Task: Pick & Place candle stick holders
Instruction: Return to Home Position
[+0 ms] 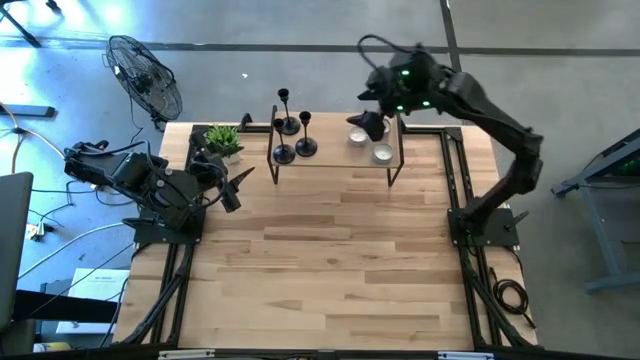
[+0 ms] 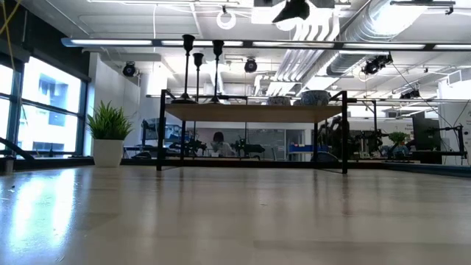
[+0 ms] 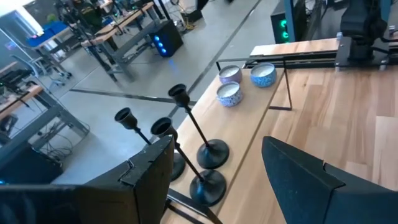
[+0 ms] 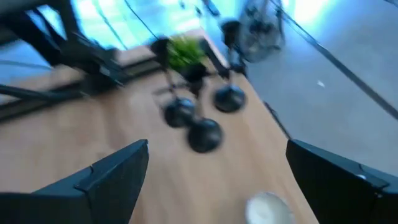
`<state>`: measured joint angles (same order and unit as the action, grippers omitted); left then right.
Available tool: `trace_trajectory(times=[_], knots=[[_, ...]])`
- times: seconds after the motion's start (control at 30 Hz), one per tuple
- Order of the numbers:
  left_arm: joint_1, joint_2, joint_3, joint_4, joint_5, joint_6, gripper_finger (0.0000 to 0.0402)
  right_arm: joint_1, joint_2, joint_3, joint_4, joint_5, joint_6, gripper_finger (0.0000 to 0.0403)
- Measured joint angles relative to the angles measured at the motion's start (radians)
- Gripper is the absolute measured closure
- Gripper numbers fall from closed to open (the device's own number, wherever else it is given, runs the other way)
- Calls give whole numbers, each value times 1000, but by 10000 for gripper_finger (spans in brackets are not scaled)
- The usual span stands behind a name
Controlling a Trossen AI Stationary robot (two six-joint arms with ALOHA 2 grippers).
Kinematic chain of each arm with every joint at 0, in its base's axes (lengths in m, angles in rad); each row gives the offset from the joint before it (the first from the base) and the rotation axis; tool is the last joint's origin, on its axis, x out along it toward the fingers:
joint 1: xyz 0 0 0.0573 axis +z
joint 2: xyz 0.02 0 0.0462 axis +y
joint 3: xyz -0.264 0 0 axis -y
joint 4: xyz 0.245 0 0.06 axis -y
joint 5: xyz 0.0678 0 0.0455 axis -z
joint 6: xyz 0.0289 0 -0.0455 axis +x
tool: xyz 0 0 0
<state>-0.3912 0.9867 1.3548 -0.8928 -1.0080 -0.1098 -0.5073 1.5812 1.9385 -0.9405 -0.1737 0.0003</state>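
Three black candle stick holders [image 1: 290, 140] stand on their round bases at the left end of a low wooden shelf [image 1: 335, 165] at the table's far side; they also show in the left wrist view [image 3: 208, 155] and the low view [image 2: 197, 70]. Three patterned tealight cups [image 3: 239, 84] sit at the shelf's right end. My right gripper [image 1: 372, 124] hangs open above the cups, with nothing between its fingers [image 4: 106, 180]. My left gripper [image 1: 232, 190] waits open at the table's left, higher than the shelf and pointing at the holders.
A potted green plant [image 1: 224, 142] stands left of the shelf, close to my left gripper. A fan [image 1: 145, 75] stands off the table's far left corner. The shelf's thin black legs [image 2: 160, 132] rise from the tabletop. The wide near half of the table [image 1: 330, 270] is bare wood.
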Motion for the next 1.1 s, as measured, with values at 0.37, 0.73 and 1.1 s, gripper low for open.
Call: trace_trajectory(times=[0.37,0.73,1.1], knots=[[0,32,0,17,9,-2,163,158,-78,0,74,-226,98,29],[-2,98,0,322,113,218,163,395,-78,0,308,-360,185,35],[-2,39,0,785,386,578,163,485,-78,0,526,-336,155,45]])
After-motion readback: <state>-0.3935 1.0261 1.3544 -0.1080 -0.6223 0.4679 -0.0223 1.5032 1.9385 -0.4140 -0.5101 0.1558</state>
